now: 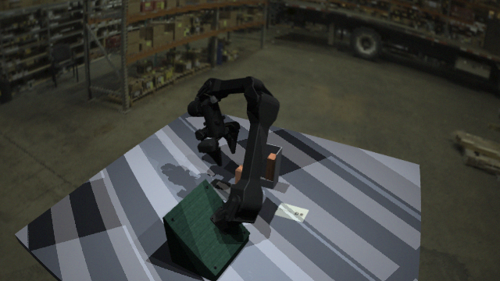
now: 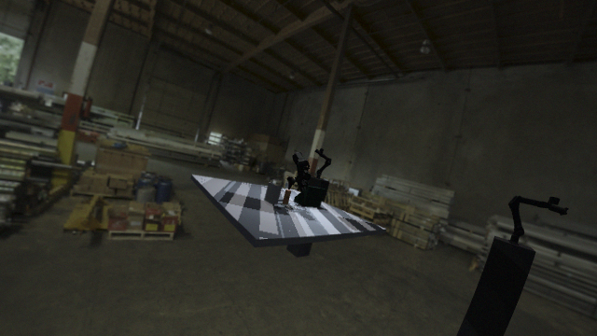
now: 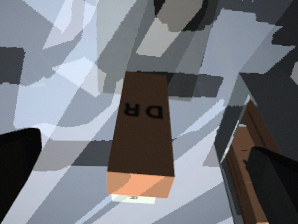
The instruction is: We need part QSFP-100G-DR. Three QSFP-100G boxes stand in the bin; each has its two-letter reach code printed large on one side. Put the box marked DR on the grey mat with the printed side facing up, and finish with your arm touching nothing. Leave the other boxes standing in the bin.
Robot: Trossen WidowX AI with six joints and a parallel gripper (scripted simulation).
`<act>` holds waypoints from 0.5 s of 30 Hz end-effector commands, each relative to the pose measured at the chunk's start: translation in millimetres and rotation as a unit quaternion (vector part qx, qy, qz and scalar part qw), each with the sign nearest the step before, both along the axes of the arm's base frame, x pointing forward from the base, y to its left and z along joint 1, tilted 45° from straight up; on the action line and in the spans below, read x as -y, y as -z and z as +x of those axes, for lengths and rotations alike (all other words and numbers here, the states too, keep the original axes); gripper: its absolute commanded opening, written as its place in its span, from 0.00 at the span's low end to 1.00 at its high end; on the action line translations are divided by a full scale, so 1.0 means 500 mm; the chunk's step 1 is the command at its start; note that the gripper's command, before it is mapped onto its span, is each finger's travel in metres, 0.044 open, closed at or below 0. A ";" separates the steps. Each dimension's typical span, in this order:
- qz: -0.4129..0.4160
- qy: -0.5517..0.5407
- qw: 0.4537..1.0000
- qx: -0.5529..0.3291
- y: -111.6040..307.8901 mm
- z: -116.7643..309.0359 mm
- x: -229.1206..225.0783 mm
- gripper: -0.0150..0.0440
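The DR box [image 3: 145, 135] [image 1: 239, 172] [image 2: 287, 196] stands upright outside the bin, its orange end up and its printed side facing the wrist camera, the letters upside down there. Its foot is at or on the grey mat [image 3: 110, 75]; exactly where is hard to tell. The bin [image 1: 278, 168] [image 2: 272, 193] [image 3: 231, 125] is beside it. An orange-brown box [image 1: 270, 168] stands in the bin; more brown shows inside in the wrist view, but the count is unclear. My gripper [image 1: 226, 158] is open and empty above the table, its fingers wide of the DR box in the wrist view.
A pale card [image 1: 293, 212] lies on the striped table [image 1: 375, 183] to the right of the arm. The arm's green wedge base [image 1: 199, 230] stands at the front. A second arm on a dark pedestal [image 2: 501, 285] is away from the table.
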State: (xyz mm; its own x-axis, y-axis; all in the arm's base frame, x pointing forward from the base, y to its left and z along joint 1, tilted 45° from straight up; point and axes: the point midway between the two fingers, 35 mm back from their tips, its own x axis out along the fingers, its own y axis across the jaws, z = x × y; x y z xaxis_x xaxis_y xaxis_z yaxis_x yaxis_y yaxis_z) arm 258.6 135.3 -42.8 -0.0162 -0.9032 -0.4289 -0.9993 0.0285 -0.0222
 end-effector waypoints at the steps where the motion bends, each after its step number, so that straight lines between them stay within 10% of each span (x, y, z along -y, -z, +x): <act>1: 0.008 -0.005 1.000 0.000 -0.010 -0.002 -0.011 1.00; 15: 0.026 -0.013 1.000 0.007 -0.031 0.000 -0.024 0.91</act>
